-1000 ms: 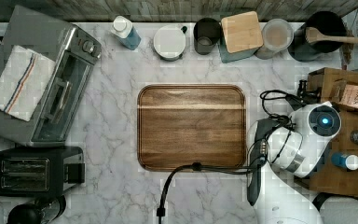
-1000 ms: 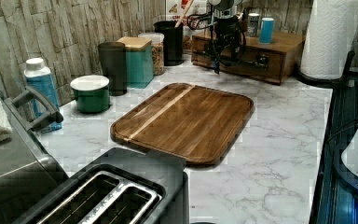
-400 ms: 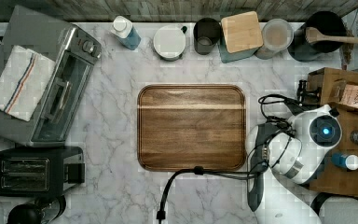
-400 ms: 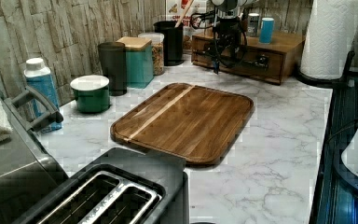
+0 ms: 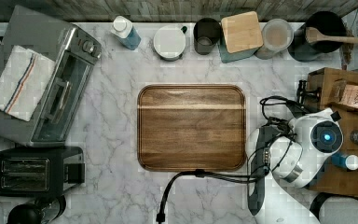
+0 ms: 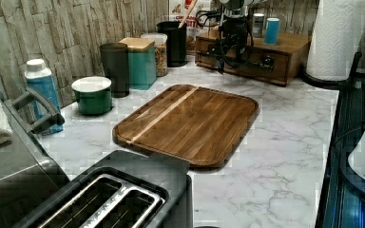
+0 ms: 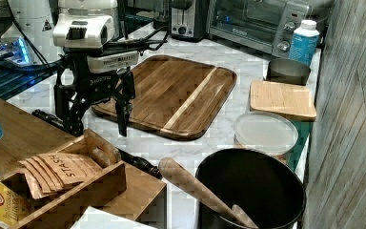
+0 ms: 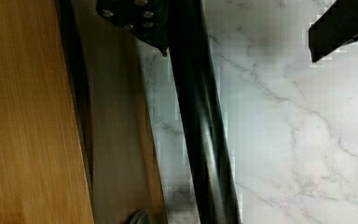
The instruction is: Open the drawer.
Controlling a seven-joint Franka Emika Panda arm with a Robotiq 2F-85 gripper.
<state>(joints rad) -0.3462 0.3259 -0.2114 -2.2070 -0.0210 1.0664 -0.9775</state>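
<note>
The white Franka arm's black two-fingered gripper (image 7: 97, 119) hangs fingers-down at the front of the low light-brown wooden box unit (image 6: 292, 42), which stands on the white marble table (image 5: 112, 126) at the top view's right edge. In the right view the fingers are spread apart, one tip near the table on the cutting-board side and the other down by the unit's front. The wrist view shows the long black metal bar handle (image 8: 205, 135) of the shallow light-brown wooden drawer (image 8: 116, 140) lying between the two fingers, one finger (image 8: 135, 16) close against the handle on the drawer side, the other finger (image 8: 340, 25) well apart over the marble. The gripper is open around the handle and has not closed on it.

In the left view the drawer front (image 6: 254, 61) sits flush with the unit, closed, with the gripper in front of it. One small blue bottle stands on top of the unit, and an open wooden tea box (image 7: 71, 181) with paper sachets rests on it in the right view.

A dark wooden cutting board with rounded corners (image 5: 191, 127) lies flat in the middle of the table, near the gripper but apart from it. A black utensil pot (image 7: 250, 191) holding a wooden spoon stands beside the unit.
</note>
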